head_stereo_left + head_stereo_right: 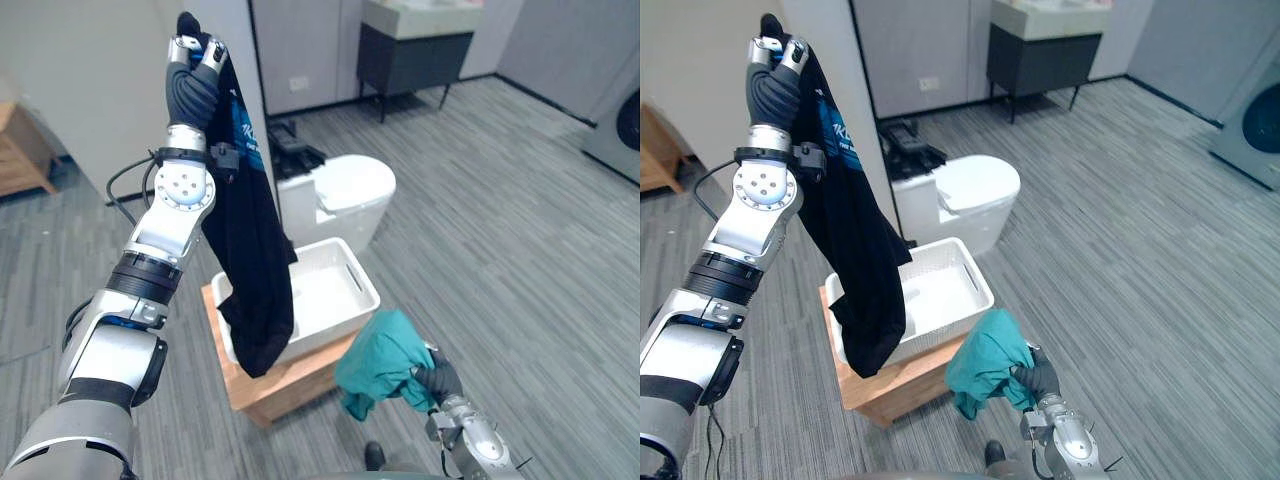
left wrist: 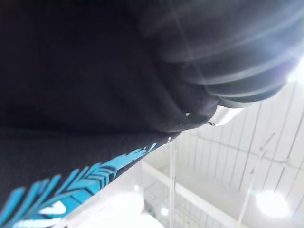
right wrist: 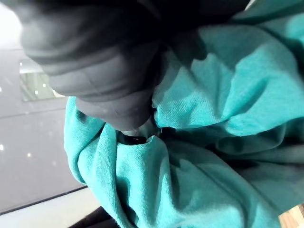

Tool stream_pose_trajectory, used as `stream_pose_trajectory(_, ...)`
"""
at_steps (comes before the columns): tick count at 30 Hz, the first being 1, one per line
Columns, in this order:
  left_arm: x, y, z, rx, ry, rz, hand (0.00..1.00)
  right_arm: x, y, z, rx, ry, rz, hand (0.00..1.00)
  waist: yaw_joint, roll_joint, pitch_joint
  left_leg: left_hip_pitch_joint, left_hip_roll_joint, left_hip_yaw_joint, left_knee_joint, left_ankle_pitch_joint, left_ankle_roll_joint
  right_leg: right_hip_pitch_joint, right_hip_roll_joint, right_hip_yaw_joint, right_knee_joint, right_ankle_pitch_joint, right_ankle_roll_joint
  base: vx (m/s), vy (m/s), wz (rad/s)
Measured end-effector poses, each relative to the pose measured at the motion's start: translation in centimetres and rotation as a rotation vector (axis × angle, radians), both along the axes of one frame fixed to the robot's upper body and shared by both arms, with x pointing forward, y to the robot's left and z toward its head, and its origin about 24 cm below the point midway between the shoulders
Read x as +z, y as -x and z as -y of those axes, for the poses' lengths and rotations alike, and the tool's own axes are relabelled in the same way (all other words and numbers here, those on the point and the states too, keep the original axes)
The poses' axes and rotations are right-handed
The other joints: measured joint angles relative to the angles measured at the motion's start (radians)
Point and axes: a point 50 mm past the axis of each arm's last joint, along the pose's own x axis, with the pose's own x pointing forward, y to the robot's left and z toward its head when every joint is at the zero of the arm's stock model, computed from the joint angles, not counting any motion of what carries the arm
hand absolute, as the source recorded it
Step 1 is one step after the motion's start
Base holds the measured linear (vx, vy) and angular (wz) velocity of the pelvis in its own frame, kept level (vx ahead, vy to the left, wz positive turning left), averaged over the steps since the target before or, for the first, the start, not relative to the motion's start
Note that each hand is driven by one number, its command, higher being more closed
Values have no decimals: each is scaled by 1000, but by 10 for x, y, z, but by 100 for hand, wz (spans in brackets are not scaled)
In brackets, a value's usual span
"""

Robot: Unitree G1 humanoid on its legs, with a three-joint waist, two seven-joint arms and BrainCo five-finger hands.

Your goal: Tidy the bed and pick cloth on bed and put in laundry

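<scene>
Step in hand: by my reading, getting the two held clothes into the laundry. Neither is in yet.
Doing it well: lower the left arm until the hem of the long black garment with a teal print [image 1: 248, 250] pools inside the white plastic basket [image 1: 325, 295], and only then loosen the fingers. Let go from this height, it could slide off the basket's near rim to the floor. After that, carry the right hand's load up over the basket's middle and release it there (the rim is what has to be cleared).
Black garment: hangs straight down from the raised left hand. Its lower end crosses the basket's near-left corner, and I cannot tell whether it touches the rim.
White plastic basket: sits on a low wooden stand [image 1: 290, 385].
Bunched teal cloth [image 1: 380, 360]: held off the floor just beside the basket's near-right corner, outside the basket rather than over it.
Left hand [image 1: 192, 85]: high above the basket's left side, fingers curled tight on the garment's top edge, with a tuft of cloth poking out above them.
Right hand [image 1: 437, 380]: low, near the basket's near-right corner, fingers closed into the teal cloth, which folds around the hand.
</scene>
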Motion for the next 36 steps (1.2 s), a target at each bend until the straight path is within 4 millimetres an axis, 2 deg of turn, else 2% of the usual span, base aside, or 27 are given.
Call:
stream_pose_trajectory(3,-10,-2,12,-41,18,-31,100,8,2,0,20,5,37,100,-7,1,20,4,-7,35,8,0,1,-16,0,35,0,6,8,-40,-24,-35)
stream_pose_trajectory(4,-13,-2,16,-52,26,-38,100,9,2,-2,33,3,46,100,-19,-1,30,8,-7,40,9,0,1,-16,0,41,1,6,9,-72,-46,-19)
stream_pose_trajectory(7,-30,0,18,-52,19,-73,100,11,0,-7,73,-9,56,100,-33,-1,54,17,-7,46,11,0,2,-16,3,55,6,6,9,-84,-52,-11)
stream_pose_trajectory(10,-51,2,23,-42,-27,-118,100,13,-4,-8,104,-3,73,100,-34,-7,112,-1,-5,40,19,-12,4,-27,4,65,9,17,13,-151,-50,-3)
stream_pose_trajectory(13,-65,2,21,7,-95,-178,100,24,-20,-4,129,33,129,100,-36,-12,180,-68,-3,27,37,-15,11,-90,3,83,8,63,16,-186,-27,0)
stream_pose_trajectory(15,-81,3,15,59,-138,-250,100,32,-30,-2,127,52,169,100,-39,-19,219,-113,3,7,59,-15,11,-122,3,85,6,84,22,-142,-26,5)
stream_pose_trajectory(16,-99,3,6,104,-150,-326,100,39,-38,1,116,65,200,100,-41,-20,236,-140,11,-10,70,-15,11,-136,7,86,-7,110,27,-99,-24,7)
stream_pose_trajectory(18,-120,7,-3,143,-137,-404,100,47,-45,5,107,84,243,100,-44,-24,244,-162,19,-22,80,-15,11,-148,12,84,-12,124,28,-64,-19,11)
stream_pose_trajectory(19,-143,14,-13,184,-103,-489,100,56,-52,13,78,109,287,100,-42,-24,244,-181,31,-36,99,-15,11,-151,18,83,-21,136,34,-40,-23,10)
stream_pose_trajectory(22,-170,27,-24,245,-49,-573,100,75,-61,31,-3,164,369,100,-20,-25,245,-198,47,-69,122,-15,11,-150,30,76,-25,152,28,-18,-12,9)
stream_pose_trajectory(23,-174,30,-27,264,-32,-581,0,82,-62,34,-16,178,396,100,-20,-25,245,-200,47,-76,123,-15,11,-148,29,73,-25,152,28,-19,2,31)
stream_pose_trajectory(25,-186,40,-41,332,9,-604,0,104,-62,43,-53,214,486,100,-18,-25,245,-203,49,-122,127,-15,11,-128,29,50,-27,152,28,-23,13,39)
stream_pose_trajectory(27,-190,46,-48,358,23,-608,0,116,-62,48,-62,246,529,100,-3,-25,245,-200,58,-145,134,-15,11,-108,32,48,-30,153,27,-23,23,41)
stream_pose_trajectory(32,-186,57,-67,410,80,-565,0,139,-76,52,-51,343,616,100,37,-27,243,-190,70,-193,130,-6,-3,-67,39,9,-40,152,26,-21,8,33)
stream_pose_trajectory(34,-181,60,-72,406,75,-545,0,149,-83,52,-46,357,652,100,47,-46,232,-179,54,-203,117,20,-7,-46,23,-6,-40,94,4,-26,-26,33)
stream_pose_trajectory(35,-174,62,-73,394,85,-509,0,159,-90,55,-60,364,678,100,59,-61,221,-164,44,-205,101,47,-8,-32,13,-18,-41,27,9,-40,-68,29)
stream_pose_trajectory(36,-170,64,-74,382,89,-486,0,166,-94,56,-65,369,698,100,60,-61,219,-153,41,-207,79,65,-7,-24,12,-37,-40,26,9,-42,-80,31)
